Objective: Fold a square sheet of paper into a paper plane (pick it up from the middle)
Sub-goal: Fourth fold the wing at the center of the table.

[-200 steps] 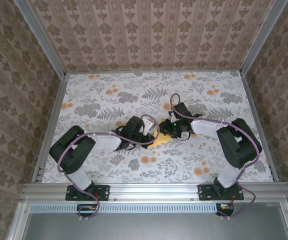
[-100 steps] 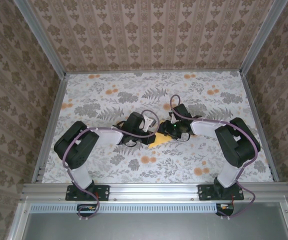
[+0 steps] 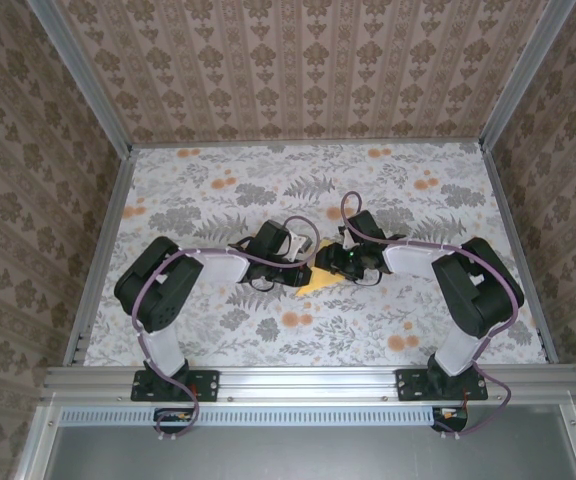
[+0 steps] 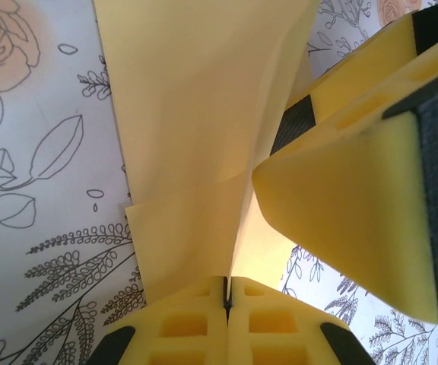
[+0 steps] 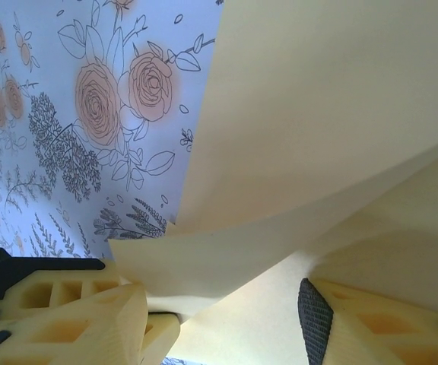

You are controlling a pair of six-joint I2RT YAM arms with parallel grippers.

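Yellow paper sheet (image 4: 196,137) runs lengthwise away from left fingers (image 4: 223,304), clamped on its near edge; right fingers (image 3: 338,264) spread apart, loosely straddling the fold.

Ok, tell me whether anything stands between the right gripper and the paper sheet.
Nothing visible does. The right gripper has open jaws straddling a fold of the square sheet of paper, which the left gripper pinches shut.
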